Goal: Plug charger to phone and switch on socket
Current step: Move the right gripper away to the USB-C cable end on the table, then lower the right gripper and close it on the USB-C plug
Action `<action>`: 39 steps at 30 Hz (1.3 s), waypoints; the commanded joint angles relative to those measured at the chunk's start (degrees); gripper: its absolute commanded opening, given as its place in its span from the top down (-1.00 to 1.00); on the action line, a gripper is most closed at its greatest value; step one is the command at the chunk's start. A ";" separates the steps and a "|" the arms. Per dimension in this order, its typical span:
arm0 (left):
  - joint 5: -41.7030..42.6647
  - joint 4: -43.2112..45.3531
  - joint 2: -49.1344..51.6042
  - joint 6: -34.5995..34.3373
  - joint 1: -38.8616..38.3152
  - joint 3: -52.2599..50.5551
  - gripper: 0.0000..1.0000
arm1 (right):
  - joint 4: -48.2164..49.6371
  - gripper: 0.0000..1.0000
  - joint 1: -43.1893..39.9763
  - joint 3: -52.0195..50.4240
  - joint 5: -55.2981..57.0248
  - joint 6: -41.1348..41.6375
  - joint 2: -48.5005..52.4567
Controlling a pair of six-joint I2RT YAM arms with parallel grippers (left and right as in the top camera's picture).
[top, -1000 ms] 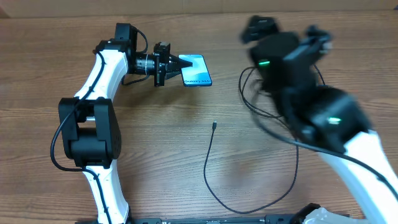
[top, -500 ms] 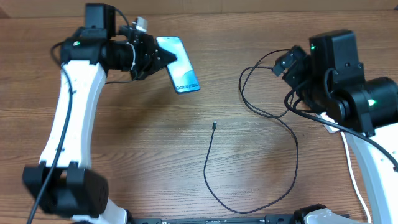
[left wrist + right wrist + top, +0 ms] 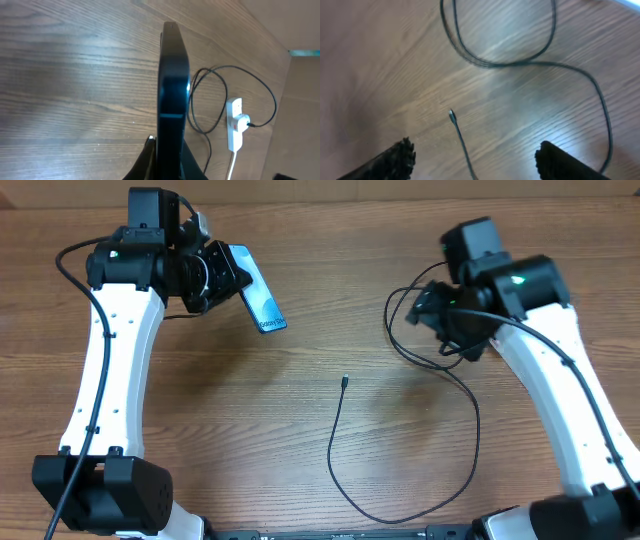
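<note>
My left gripper [image 3: 222,275] is shut on the phone [image 3: 258,298] and holds it lifted and tilted above the table at the far left. In the left wrist view the phone [image 3: 173,85] shows edge-on between the fingers [image 3: 167,162]. The charger, a thin black cable [image 3: 335,450], loops across the table with its plug tip [image 3: 344,382] lying free at the centre. My right gripper [image 3: 432,308] is open and empty above the cable loops at the far right. In the right wrist view the plug tip [image 3: 452,116] lies between the spread fingers [image 3: 475,157]. The socket [image 3: 235,124] shows only in the left wrist view.
The socket's thick white cord [image 3: 231,167] runs off toward the table's near edge. Cable loops [image 3: 405,330] bunch under the right arm. A brown cardboard wall [image 3: 305,110] stands beyond the socket.
My left gripper has drawn the phone back to the left and tipped it more on edge. My right arm has come down over the cable loops.
</note>
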 commanded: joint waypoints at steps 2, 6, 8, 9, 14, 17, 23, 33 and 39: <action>-0.33 0.68 -0.24 0.96 2.99 0.63 0.92 | 0.48 -0.36 4.96 -0.26 -2.01 -3.26 4.79; -0.04 -0.57 -0.24 0.68 5.64 0.63 0.92 | 2.25 -0.35 8.61 -0.26 -1.11 -3.23 9.05; -0.07 -2.10 -0.24 0.76 6.84 0.63 0.92 | 3.04 -0.35 9.66 -0.26 -0.96 -3.19 11.13; -0.07 -2.75 -0.24 1.18 7.39 0.63 0.91 | 3.15 -0.34 10.01 -0.26 -0.96 -2.78 12.20; -0.07 -4.04 -0.24 1.79 8.94 0.63 0.92 | 3.32 -0.28 11.67 -1.11 -3.15 -2.84 16.15; 0.09 -4.00 -0.24 1.77 9.14 0.63 0.91 | 3.98 -0.25 13.31 -2.89 -3.08 -2.97 17.64; 0.13 -3.54 -0.24 1.75 9.14 0.63 0.92 | 9.44 -0.28 17.11 -7.87 -3.52 -3.13 18.51; 0.33 -3.54 -0.24 1.75 9.14 0.63 0.92 | 20.92 -0.29 18.64 -16.90 -3.80 3.41 18.51; 0.79 -3.45 -0.24 1.75 9.14 0.63 0.92 | 25.51 -0.15 18.75 -19.06 -4.59 1.51 18.56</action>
